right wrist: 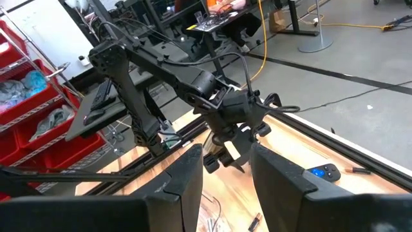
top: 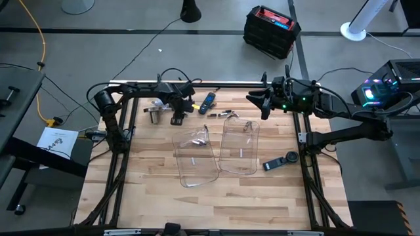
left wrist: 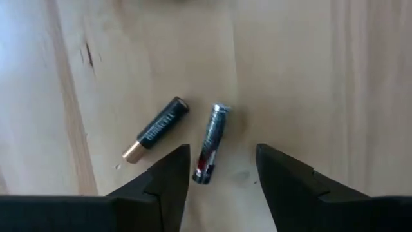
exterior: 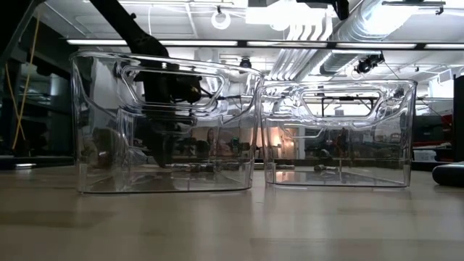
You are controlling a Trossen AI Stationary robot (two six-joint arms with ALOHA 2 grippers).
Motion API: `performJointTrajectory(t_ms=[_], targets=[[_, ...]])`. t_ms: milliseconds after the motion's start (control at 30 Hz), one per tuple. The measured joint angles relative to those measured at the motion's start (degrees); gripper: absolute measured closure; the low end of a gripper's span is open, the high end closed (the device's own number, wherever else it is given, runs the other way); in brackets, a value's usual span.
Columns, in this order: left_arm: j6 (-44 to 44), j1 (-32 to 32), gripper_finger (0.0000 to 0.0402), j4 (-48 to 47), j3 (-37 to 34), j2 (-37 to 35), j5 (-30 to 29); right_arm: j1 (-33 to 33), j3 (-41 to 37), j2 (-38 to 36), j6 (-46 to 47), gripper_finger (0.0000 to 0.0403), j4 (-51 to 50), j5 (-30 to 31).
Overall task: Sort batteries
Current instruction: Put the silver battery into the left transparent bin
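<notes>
Two batteries lie flat on the wood in the left wrist view: a black cell with a gold end and a dark silvery cell with a red end. My left gripper is open just above them; its fingers stand on either side of the red-ended cell's near end without touching it. In the high view my left gripper is at the table's far left, pointing down. My right gripper is open and empty, held up at the far right; the right wrist view shows its gap.
Two clear trays stand mid-table, the left one holding small cells. A silvery cup is beside my left gripper. Dark remote-like gadgets lie at the far edge and at the right. Bare wood lies toward the near edge.
</notes>
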Motion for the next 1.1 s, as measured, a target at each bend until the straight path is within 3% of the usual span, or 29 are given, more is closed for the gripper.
performJointTrajectory(t_ms=[367,600,733,1000,1100], targets=[[-0.7,-0.9,0.0281,-1.3,0.2,1.6,0.2,0.0,0.0,0.0,0.0,0.0277,0.0,-0.5],[-6.3,-2.1,0.0381,-2.7,-1.0,2.0,-0.3,0.0,0.0,0.0,0.0,0.0277,-0.1,-0.8],[-10.5,-2.3,0.0386,-3.4,-0.3,1.1,-0.3,0.0,0.0,0.0,-0.1,0.0277,-0.1,-0.7],[-14.5,-1.7,0.0396,-5.1,0.4,-10.5,0.8,0.0,0.0,0.0,-0.5,0.0277,-0.2,-0.7],[-16.7,-2.2,0.0396,-5.2,0.3,-16.2,7.4,0.0,0.0,0.0,-0.5,0.0277,-0.3,-0.7]])
